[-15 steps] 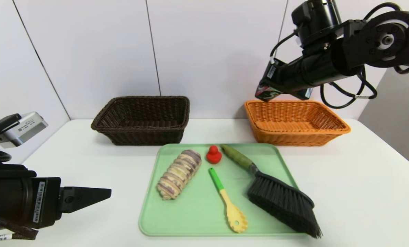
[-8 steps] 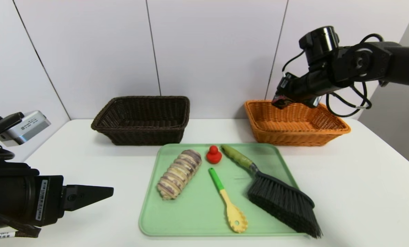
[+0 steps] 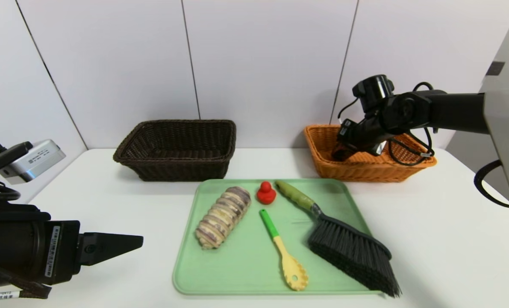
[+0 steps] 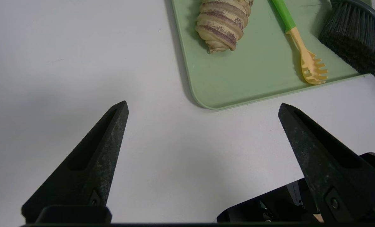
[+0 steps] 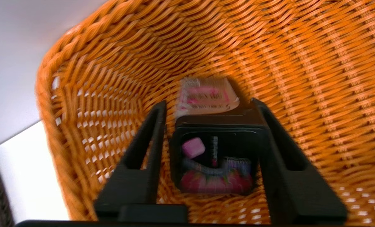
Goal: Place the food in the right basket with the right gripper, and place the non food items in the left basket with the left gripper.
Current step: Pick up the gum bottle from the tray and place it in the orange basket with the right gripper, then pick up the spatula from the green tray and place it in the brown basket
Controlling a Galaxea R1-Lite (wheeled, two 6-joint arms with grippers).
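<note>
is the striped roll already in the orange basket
No, the striped roll lies on the green tray, while the orange basket farther back holds only the right hand and a black box.

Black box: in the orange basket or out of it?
In. The black box sits low between the right gripper's fingers, orange basket weave on all sides.

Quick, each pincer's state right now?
Left pincer: open, empty.
Right pincer: open around the black box, gap on one side, inside the orange basket.

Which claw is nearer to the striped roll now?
Left. The left claw hovers beside the tray, close to the striped roll; the right claw is down inside the orange basket, far behind.
</note>
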